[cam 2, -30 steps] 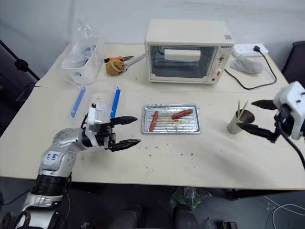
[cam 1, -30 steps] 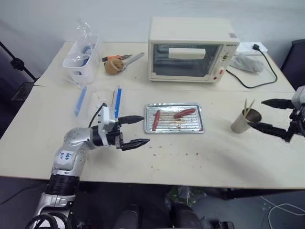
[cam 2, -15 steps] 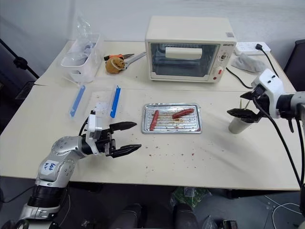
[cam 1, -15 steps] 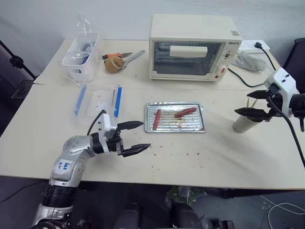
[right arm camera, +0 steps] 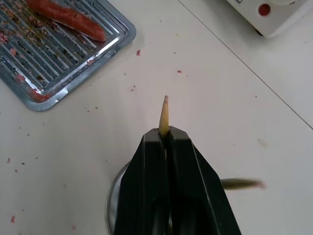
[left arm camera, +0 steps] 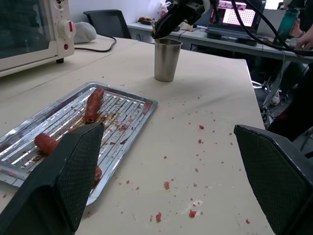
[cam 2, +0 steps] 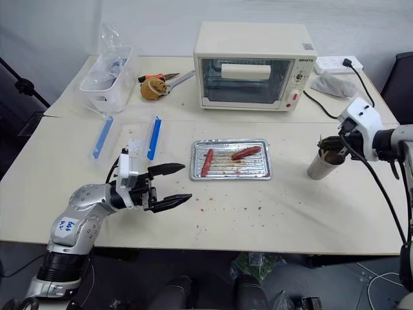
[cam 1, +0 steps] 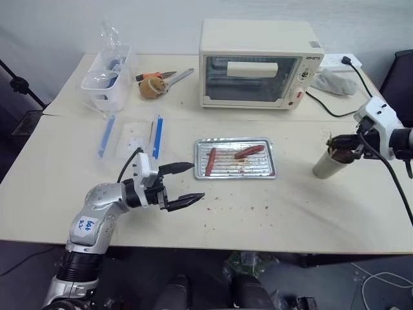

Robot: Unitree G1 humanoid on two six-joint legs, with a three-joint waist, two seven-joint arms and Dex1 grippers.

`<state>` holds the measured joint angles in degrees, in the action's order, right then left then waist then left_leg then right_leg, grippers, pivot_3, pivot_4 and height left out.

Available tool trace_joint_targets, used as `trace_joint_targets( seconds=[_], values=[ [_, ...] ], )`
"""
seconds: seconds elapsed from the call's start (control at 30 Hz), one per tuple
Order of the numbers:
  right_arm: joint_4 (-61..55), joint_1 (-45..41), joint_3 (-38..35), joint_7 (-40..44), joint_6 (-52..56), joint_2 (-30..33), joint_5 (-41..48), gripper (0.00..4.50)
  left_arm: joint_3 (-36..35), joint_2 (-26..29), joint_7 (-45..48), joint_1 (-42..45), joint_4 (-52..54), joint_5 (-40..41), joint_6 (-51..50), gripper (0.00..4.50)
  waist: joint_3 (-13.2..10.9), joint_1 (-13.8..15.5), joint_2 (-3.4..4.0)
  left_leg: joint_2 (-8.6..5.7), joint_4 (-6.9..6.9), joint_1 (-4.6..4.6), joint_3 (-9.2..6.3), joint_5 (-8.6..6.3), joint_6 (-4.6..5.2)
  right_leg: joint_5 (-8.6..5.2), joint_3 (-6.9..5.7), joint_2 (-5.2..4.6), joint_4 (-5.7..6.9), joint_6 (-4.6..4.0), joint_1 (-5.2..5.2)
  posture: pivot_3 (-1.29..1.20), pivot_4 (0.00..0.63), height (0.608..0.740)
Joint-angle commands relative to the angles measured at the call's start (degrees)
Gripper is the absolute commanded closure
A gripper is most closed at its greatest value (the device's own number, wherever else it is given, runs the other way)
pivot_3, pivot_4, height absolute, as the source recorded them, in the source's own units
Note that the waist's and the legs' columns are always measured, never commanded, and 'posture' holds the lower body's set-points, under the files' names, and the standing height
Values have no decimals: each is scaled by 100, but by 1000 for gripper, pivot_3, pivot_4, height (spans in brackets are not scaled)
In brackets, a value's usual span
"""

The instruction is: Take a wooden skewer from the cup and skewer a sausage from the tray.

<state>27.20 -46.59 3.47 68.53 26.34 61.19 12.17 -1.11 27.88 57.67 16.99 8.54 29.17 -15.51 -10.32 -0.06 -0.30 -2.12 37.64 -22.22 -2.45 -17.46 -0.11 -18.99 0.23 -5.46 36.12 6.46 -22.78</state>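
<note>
The left gripper [cam 1: 182, 184] is hovering nearest the robot, low over the table [cam 1: 258, 206] with its fingers spread wide and nothing between them, pointing toward the tray [cam 1: 236, 158]. Just past it the tray is lying with the sausage [cam 1: 249, 152] in its far right part, long axis running across the tray and slightly tilted; the straighter one [cam 1: 211, 161] is lying at the left end. Well off to the right, the cup [cam 1: 326, 163] is standing upright, and the right gripper [cam 1: 335, 141] is sitting directly over its mouth, reaching in from the right, its fingers pressed together on the skewer [right arm camera: 164, 115]. In the right wrist view the stick's pointed tip is poking out beyond the closed fingertips, aimed away from the hand; a spare stick [right arm camera: 240, 184] is showing, blurred, by the cup. Judging from this, the skewer needs lifting up clear of the cup, then carrying left to the sausage; the right arm is holding the stick, while the left is far nearer the tray.
</note>
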Motion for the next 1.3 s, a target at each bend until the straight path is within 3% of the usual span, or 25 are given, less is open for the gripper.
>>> trace_joint_targets(
  seconds=[0.03,0.3,0.47,0.63,0.73,0.9,1.1,1.3],
  values=[
    [-200,-236,-334,226,114,192,135,4476,-44,-4,28,69,55,40,115,0,0,2,0,0,0,0,0,0,0,0,0,0,0,0,0,0,150,740],
    [-635,-704,-860,847,810,593,705,4476,-35,-89,100,144,-94,75,213,0,-1,7,2,-1,0,-1,-1,0,0,0,0,-1,-1,0,0,0,150,740],
    [-1128,-961,-1435,687,2270,253,1714,4476,49,-223,141,221,-52,314,-127,0,-1,10,2,1,-1,-1,-2,-1,1,0,1,-1,-1,0,0,0,150,740],
    [-2203,-458,-2390,-467,3834,-1100,3098,4476,114,-783,-73,490,-268,180,211,0,0,14,-2,4,12,-1,-7,-2,0,1,-3,0,7,1,4,0,150,740],
    [-2726,-308,-3250,-1782,4624,-2408,4104,4476,113,-1281,-368,651,-402,135,489,0,0,29,-1,1,29,-12,-11,-1,0,2,-6,-3,42,2,-1,0,150,740],
    [-3452,161,-3976,-3640,4916,-3984,5321,4476,188,-1899,-783,867,-692,-135,1038,0,0,85,-1,-6,42,-19,-23,-1,0,2,-14,-7,70,4,-8,0,150,740],
    [-3786,591,-3953,-4906,4665,-4515,6543,4476,92,-2476,-1363,1023,-771,-94,1296,0,0,130,-1,-17,45,-19,-17,-1,7,3,-7,-7,76,5,-10,0,150,740],
    [-4014,963,-3528,-5505,4183,-4578,7059,4476,192,-2690,-1396,1078,-670,49,1167,0,0,117,-1,-14,42,-18,-15,-2,8,3,-5,-1,78,5,-10,0,150,740]
  ],
)
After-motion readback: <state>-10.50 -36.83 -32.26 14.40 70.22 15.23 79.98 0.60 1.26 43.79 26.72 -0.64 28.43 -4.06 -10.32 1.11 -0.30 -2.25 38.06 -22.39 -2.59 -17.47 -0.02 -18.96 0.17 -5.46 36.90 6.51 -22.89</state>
